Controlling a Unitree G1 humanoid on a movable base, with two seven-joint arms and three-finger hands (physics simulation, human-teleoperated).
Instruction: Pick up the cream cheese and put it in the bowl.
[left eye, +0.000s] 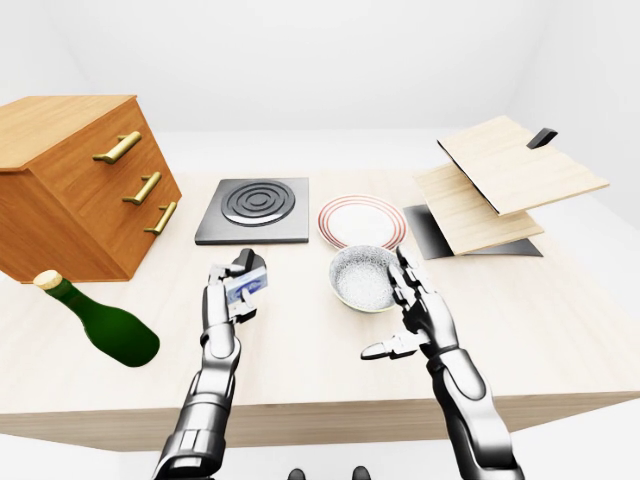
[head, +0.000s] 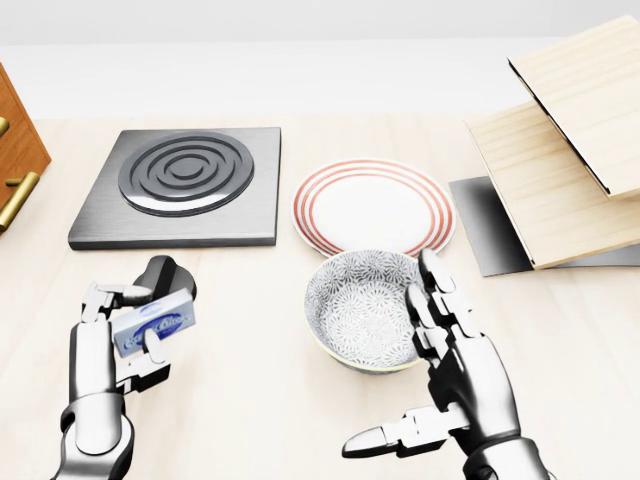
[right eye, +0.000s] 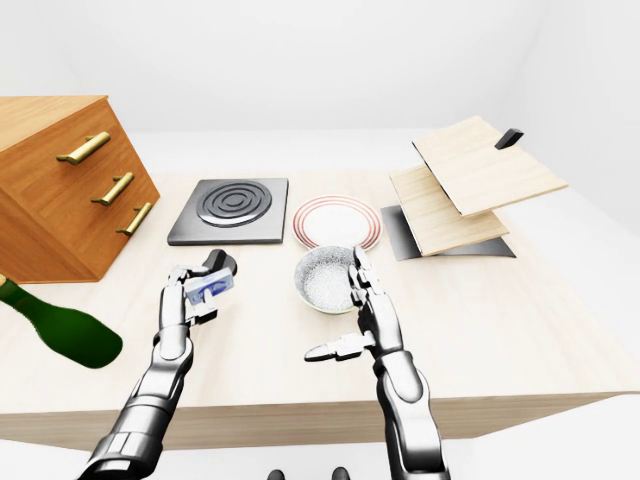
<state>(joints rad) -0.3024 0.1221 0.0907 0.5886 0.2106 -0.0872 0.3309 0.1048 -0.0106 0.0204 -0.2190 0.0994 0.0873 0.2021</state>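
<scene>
The cream cheese is a small blue-and-white pack held in my left hand, whose fingers close round it, left of the bowl and a little above the table. The bowl is patterned grey-white and stands empty in the middle of the head view, just below the striped plate. My right hand is open and empty, fingers spread, at the bowl's right rim with the thumb pointing left.
A red-striped plate and a dark stove plate lie above the bowl. A wooden drawer cabinet and a lying green bottle are at left. A wooden rack of boards stands at right.
</scene>
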